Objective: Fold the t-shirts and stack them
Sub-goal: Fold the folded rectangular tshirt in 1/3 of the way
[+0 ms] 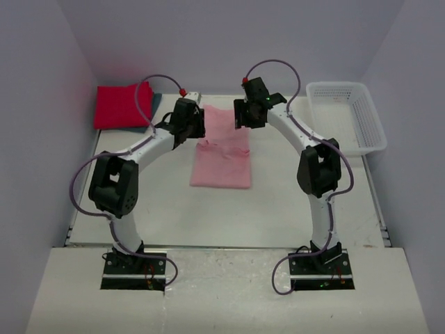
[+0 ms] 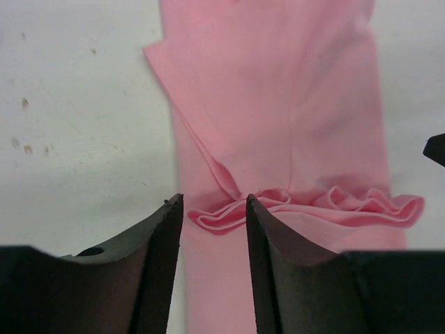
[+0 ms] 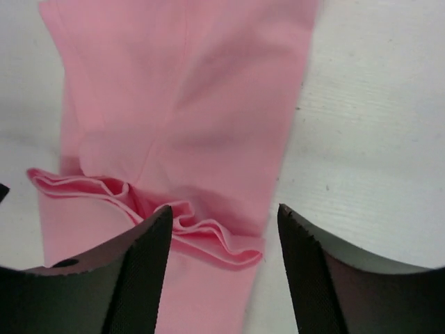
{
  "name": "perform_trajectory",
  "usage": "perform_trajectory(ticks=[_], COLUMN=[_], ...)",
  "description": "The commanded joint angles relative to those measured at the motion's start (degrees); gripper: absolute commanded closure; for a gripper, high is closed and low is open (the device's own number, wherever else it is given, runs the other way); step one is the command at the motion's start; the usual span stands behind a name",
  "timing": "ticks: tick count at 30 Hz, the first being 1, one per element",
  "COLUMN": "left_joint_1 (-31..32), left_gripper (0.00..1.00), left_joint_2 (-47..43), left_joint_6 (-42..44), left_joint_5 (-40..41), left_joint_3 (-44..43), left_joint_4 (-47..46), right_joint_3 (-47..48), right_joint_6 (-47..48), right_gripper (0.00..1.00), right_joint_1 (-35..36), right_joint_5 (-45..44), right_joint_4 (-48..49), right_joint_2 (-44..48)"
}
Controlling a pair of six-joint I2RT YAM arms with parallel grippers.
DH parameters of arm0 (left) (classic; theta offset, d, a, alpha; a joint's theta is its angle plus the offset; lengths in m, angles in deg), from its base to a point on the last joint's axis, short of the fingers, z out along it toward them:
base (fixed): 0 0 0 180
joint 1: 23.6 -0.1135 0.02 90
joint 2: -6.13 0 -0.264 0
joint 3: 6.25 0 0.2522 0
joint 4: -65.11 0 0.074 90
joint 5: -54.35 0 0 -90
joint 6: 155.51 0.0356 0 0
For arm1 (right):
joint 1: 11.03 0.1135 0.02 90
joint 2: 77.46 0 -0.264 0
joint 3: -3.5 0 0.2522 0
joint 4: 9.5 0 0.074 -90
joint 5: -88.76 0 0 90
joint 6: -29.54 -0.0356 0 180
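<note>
Pink t-shirt [image 1: 221, 165] part-folded at centre, ruffled fold across it, L gripper [image 2: 214, 205] jaws open over fold's left end, R gripper [image 3: 224, 212] jaws open wider over right end, red t-shirt [image 1: 119, 104] folded far left

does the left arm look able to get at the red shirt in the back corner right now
Probably yes. The red shirt lies on the left arm's own side, with nothing standing between them. Its jaws stand open above the pink shirt and hold nothing.

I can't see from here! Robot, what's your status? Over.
Left hand open, right hand open, holding nothing. Pink t-shirt partly folded, edge bunched beneath both hands. Nothing blocking.
</note>
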Motion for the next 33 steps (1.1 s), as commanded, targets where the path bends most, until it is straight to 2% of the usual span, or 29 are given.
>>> perform_trajectory(ticks=[1, 3, 5, 6, 7, 8, 9, 10, 16, 22, 28, 33], left_joint_1=[0.04, 1.01, 2.85, 4.34, 4.79, 4.88, 4.97, 4.97, 4.97, 5.50, 7.51, 8.92], left_gripper=[0.56, 0.53, 0.55, 0.59, 0.64, 0.84, 0.95, 1.00, 1.00, 1.00, 1.00, 1.00], left_joint_2=[-11.22, -15.26, -15.89, -15.90, -15.81, -15.46, -15.02, -14.50, -10.54, -10.36, -10.88, -12.20], left_joint_6=[-0.04, -2.50, -3.04, -3.13, -2.95, -3.04, -3.30, -3.48, -5.50, -6.20, -7.87, -8.23], left_joint_5=[0.58, 0.39, -1.98, -2.59, -6.17, -8.64, -13.19, -14.45, -16.40, -18.42, -18.33, -17.19], left_joint_3=[1.99, 4.92, 7.47, 8.35, 10.97, 12.73, 15.54, 16.26, 17.14, 20.48, 25.14, 29.96], left_joint_4=[-5.41, -5.77, -4.37, -4.28, -6.28, -8.12, -10.23, -13.38, -13.94, -15.08, -16.49, -16.84], right_joint_3=[-1.32, -11.22, -17.41, -23.18, -25.93, -28.83, -29.56, -29.65, -28.95, -26.67, -18.33, -7.79], right_joint_6=[1.55, -0.47, -1.44, -2.06, -2.59, -3.11, -3.29, -3.29, -4.44, -4.09, -4.26, -3.65], right_gripper=[0.35, 0.30, 0.30, 0.38, 0.99, 1.00, 1.00, 1.00, 1.00, 1.00, 1.00, 1.00], right_joint_1=[-0.23, -0.23, 0.04, 0.21, 0.13, 0.04, 0.04, 0.21, 0.30, 0.30, 0.30, -0.14], right_joint_5=[-2.14, -1.25, 0.33, 0.86, 2.78, 6.19, 8.31, 10.68, 15.80, 15.36, 14.40, 13.26], right_joint_4=[-3.90, -2.31, 0.41, 3.64, 5.24, 5.95, 7.61, 7.63, 8.69, 7.98, 5.70, 1.32], right_joint_2=[8.44, 14.66, 17.67, 20.04, 20.67, 20.85, 20.16, 19.28, 14.01, 9.62, 3.11, -3.65])
